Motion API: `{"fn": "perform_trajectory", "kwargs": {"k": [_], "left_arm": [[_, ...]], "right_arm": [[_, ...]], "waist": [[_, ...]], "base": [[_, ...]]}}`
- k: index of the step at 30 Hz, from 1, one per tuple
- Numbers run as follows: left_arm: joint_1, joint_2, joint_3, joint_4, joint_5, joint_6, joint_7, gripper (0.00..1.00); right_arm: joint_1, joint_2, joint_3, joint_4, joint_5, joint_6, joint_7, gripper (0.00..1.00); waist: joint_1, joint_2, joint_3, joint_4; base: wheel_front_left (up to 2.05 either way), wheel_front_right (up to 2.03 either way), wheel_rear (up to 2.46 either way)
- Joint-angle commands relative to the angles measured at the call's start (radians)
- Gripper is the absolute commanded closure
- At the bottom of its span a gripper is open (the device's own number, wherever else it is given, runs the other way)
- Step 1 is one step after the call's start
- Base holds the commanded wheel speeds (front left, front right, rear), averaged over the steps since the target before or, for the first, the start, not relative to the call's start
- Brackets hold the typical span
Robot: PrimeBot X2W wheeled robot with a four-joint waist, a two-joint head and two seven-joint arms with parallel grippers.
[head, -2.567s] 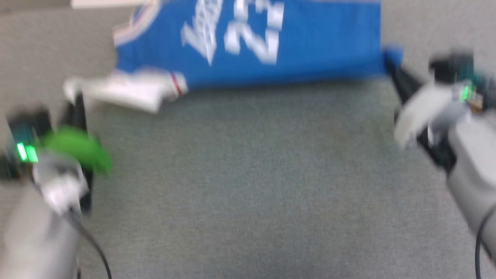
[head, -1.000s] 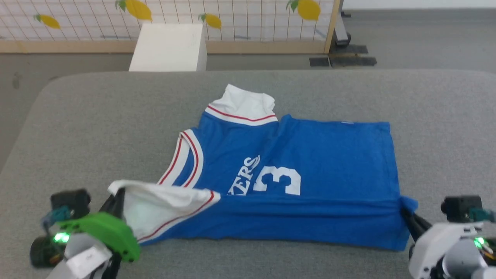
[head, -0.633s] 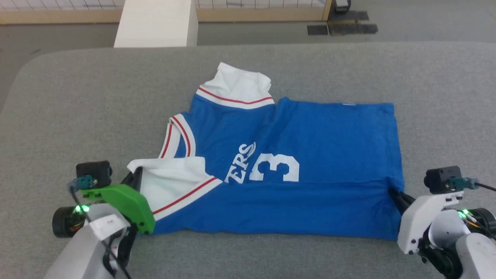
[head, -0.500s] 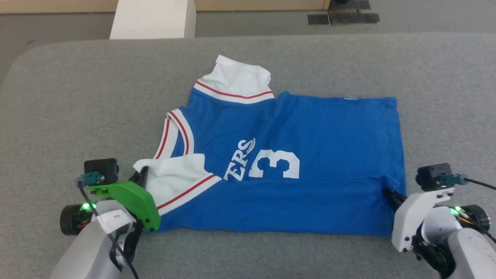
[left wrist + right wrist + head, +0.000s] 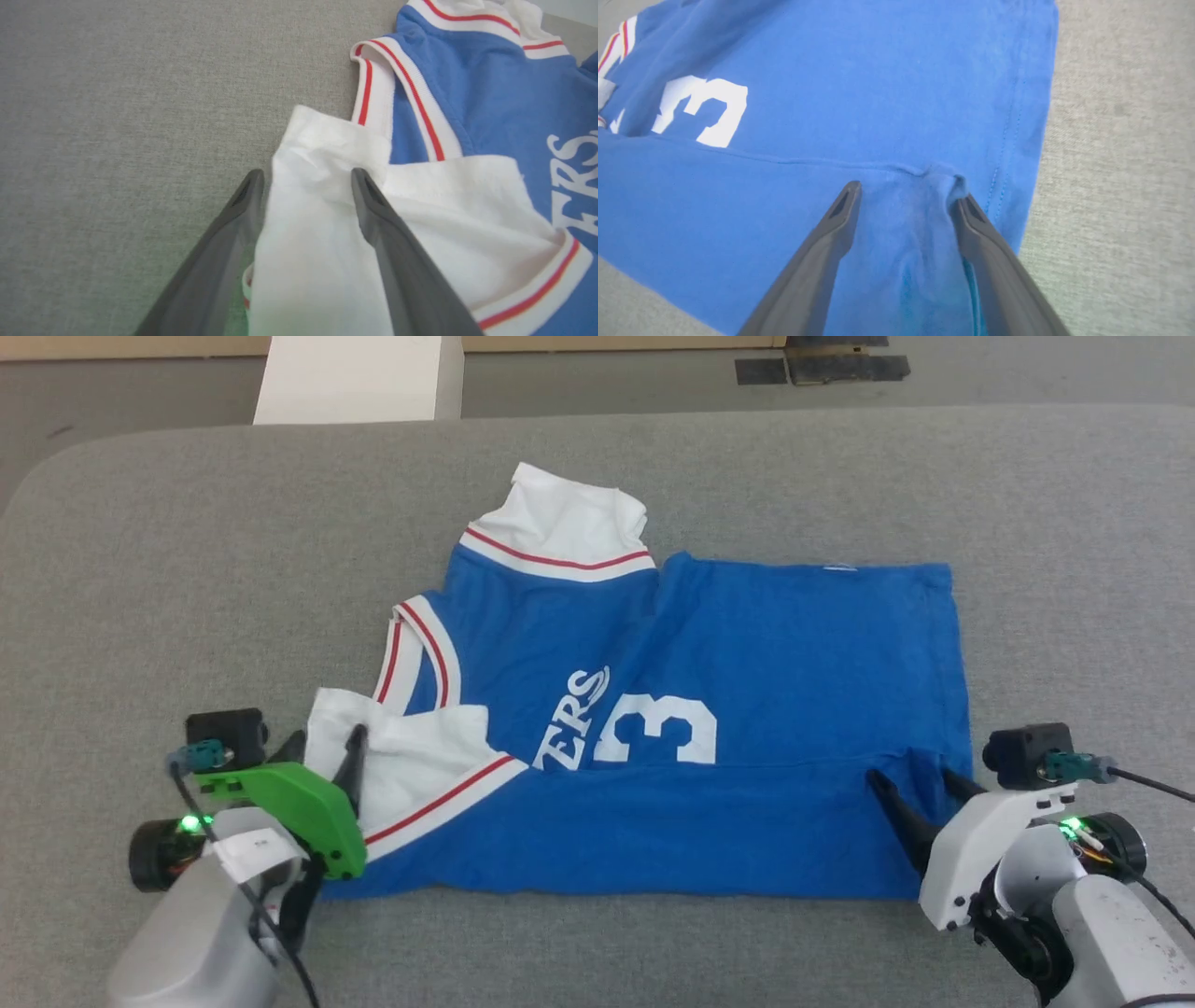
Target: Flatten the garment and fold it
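**Royal-blue jersey T-shirt with white sleeves (image 5: 794, 644) lies crosswise, part-folded, on the grey fabric-covered table (image 5: 140, 569).**

Its near long edge is doubled over the body, judged a first lengthwise fold. The dark two-fingered left gripper (image 5: 327, 739) at the white sleeve (image 5: 317, 186) and the right gripper (image 5: 910, 775) at the hem corner (image 5: 943, 179) both have fingers spread, with cloth between them but nothing clamped. Legible print: "ERS" (image 5: 574, 719), "3" (image 5: 658, 737); the remainder is covered.

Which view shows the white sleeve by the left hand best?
Left wrist view: the white sleeve is large and sharp, lying between the open fingers of the left hand. Head view shows the sleeve small, its near edge behind the hand's green cover. Right wrist view gives the blue hem end of the shirt.
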Motion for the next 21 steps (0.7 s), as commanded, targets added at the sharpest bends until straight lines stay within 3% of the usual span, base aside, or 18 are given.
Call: {"fn": "perform_trajectory", "kwargs": {"k": [1, 6, 11, 21], "left_arm": [[-0.016, 0.02, 0.008, -0.005, 0.006, -0.004, -0.009, 0.0], [0.008, 0.081, 0.029, -0.064, -0.003, 0.002, 0.011, 0.0], [0.073, 0.174, 0.048, -0.185, -0.03, 0.012, 0.103, 0.0], [0.249, 0.312, 0.07, -0.448, -0.15, 0.054, 0.368, 0.0]], "right_arm": [[0.006, 0.002, -0.003, -0.012, 0.006, -0.002, -0.033, 0.0], [0.043, 0.019, -0.038, -0.064, -0.023, -0.002, -0.128, 0.0], [0.101, 0.053, -0.109, -0.149, -0.117, -0.002, -0.196, 0.0], [0.255, 0.099, -0.157, -0.359, -0.211, -0.002, -0.12, 0.0]], "waist": [[0.0, 0.012, -0.012, -0.007], [0.0, 0.012, -0.054, -0.021], [0.0, 0.012, -0.106, -0.039], [0.0, 0.012, -0.146, -0.069]], "base": [[0.0, 0.0, 0.0], [0.0, 0.0, 0.0], [0.0, 0.0, 0.0], [0.0, 0.0, 0.0]]}}
